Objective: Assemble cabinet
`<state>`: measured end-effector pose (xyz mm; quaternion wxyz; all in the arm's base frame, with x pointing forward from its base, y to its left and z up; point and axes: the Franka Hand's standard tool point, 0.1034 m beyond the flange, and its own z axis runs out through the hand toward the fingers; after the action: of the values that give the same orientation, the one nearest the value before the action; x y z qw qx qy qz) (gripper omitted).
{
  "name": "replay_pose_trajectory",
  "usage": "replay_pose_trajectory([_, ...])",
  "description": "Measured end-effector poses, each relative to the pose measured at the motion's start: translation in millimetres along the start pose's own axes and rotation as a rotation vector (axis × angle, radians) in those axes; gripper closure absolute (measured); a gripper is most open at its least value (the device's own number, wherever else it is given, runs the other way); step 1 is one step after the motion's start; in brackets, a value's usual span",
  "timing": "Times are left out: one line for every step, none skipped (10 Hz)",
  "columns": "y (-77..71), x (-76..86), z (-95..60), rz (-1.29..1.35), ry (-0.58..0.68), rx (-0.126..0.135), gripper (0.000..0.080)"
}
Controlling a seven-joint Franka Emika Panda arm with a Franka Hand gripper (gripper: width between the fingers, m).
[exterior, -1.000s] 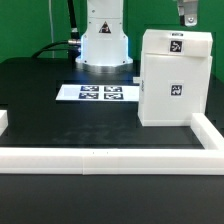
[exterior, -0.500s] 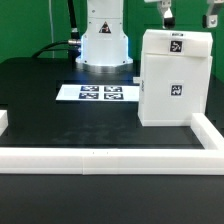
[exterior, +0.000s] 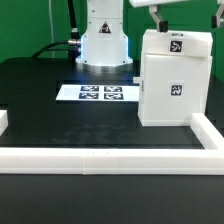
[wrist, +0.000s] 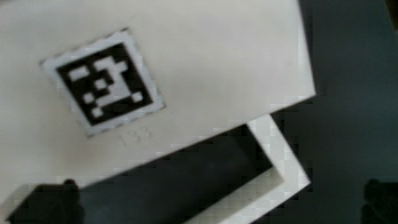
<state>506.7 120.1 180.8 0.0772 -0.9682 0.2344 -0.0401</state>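
Note:
The cabinet (exterior: 172,80) is a tall white box with black-and-white tags on its top and front. It stands upright at the exterior view's right, against the white border rail. My gripper (exterior: 180,14) hangs just above its top, open and holding nothing. One finger (exterior: 157,16) shows past the cabinet's upper right corner. In the wrist view the cabinet's tagged top face (wrist: 160,80) fills most of the picture. My gripper (wrist: 210,205) stands wide open there, and both dark fingertips (wrist: 45,205) sit apart from the cabinet with nothing between them.
The marker board (exterior: 100,93) lies flat in front of the robot's white base (exterior: 105,40). A long low white border rail (exterior: 100,157) runs along the front and turns back at the right (exterior: 206,130). A strip of it (wrist: 267,190) shows in the wrist view.
My gripper has turned above the cabinet's top and stayed open. The cabinet has not moved.

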Motion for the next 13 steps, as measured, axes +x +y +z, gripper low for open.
replay_pose_trajectory([0.2,-0.1,0.3,-0.198,-0.001,0.0,0.0002])
replay_pose_trajectory([-0.3,-0.7,0.4,-0.312,-0.003,0.001,0.0002])
replay_pose_trajectory([-1.3,-1.4,0.6,-0.424,-0.004,0.002,0.0002])
replay_pose_trajectory([-2.0,-1.3,0.5,-0.54,-0.006,0.002,0.0002])
replay_pose_trajectory([-1.7,-0.4,0.0,-0.593,-0.005,0.002,0.0002])
replay_pose_trajectory([-1.5,-0.3,0.2,-0.664,-0.005,0.002,0.0002])
replay_pose_trajectory([-1.4,-0.2,0.2,-0.719,-0.005,0.002,0.0002])
replay_pose_trajectory([-1.3,-0.1,0.2,-0.791,-0.004,0.002,0.0002])
replay_pose_trajectory([-1.6,-0.4,0.0,-0.836,-0.004,0.001,0.0002])
replay_pose_trajectory([-4.5,-2.6,-1.7,-0.989,-0.003,-0.003,0.0002])
replay_pose_trajectory([-6.1,-4.5,-4.1,-1.114,-0.009,0.001,0.0002])
replay_pose_trajectory([-7.7,-6.4,-4.8,-1.204,-0.016,0.004,0.0002])
replay_pose_trajectory([-9.2,-9.0,-4.2,-1.356,-0.022,0.006,0.0002])
